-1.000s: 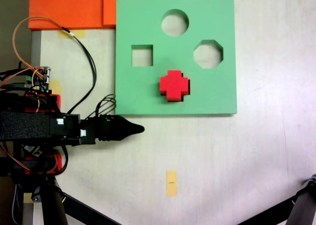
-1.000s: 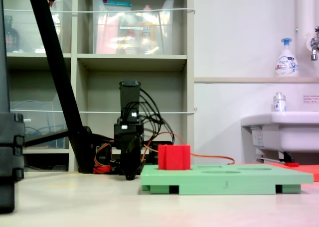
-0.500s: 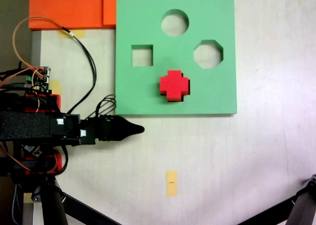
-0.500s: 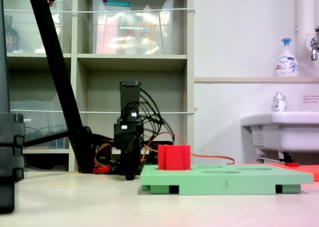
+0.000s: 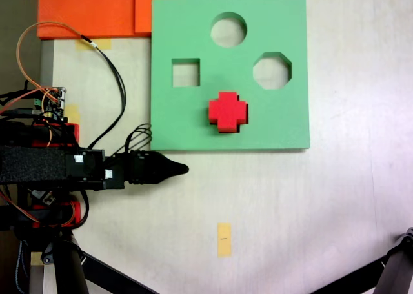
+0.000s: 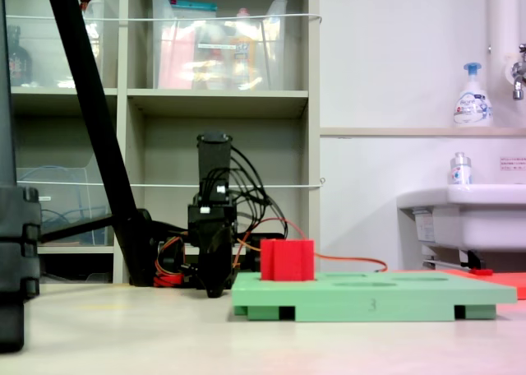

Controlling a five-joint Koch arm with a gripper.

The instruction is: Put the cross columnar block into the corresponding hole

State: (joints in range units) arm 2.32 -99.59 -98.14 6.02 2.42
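Observation:
The red cross columnar block (image 5: 227, 111) stands upright in the plus-shaped cutout near the front middle of the green foam board (image 5: 187, 120). Seen from the side, the block (image 6: 287, 260) sticks up well above the board (image 6: 370, 297). My gripper (image 5: 184, 169) lies low over the table, left of and just below the board's lower left corner, a clear gap away from the block. Its black jaws taper to one closed point with nothing between them. In the side view the gripper (image 6: 214, 291) hangs tip down behind the board's left end.
The board's round hole (image 5: 228, 29), square hole (image 5: 186, 73) and octagonal hole (image 5: 271, 70) are open. Orange foam sheets (image 5: 97, 10) lie at the top left. A yellow tape mark (image 5: 224, 239) sits on the table. Tripod legs (image 5: 97, 268) cross the lower corners.

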